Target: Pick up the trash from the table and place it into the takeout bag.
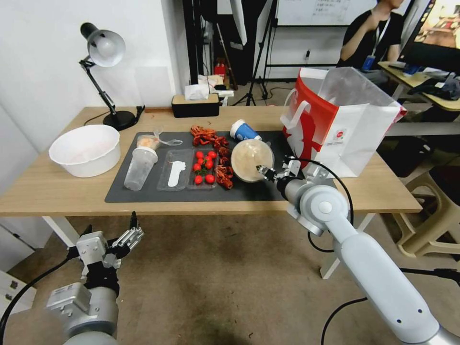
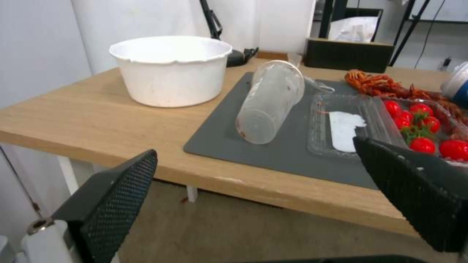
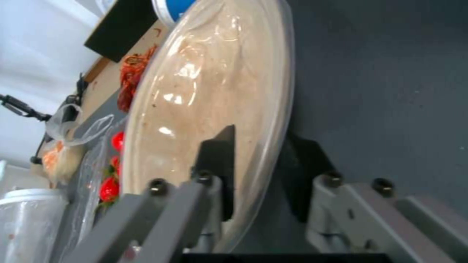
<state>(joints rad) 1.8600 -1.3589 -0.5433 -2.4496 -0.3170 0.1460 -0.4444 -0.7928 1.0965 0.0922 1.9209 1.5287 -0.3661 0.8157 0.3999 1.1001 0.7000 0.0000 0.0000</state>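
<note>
Head view: right gripper (image 1: 263, 171) is closing on one bowl (image 1: 251, 159).

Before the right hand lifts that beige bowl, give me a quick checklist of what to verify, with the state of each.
1. Right hand straddles the bowl rim, one finger over the lid: ok.
2. Fingers clamped tight: not yet.
3. Bowl lid on: ok.
4. Takeout bag upright, mouth open, beside the bowl: ok.
5. Blue cup lies close behind the bowl; could be nudged: cannot tell.
6. Left hand open, below the table edge, out of the way: ok.
</note>
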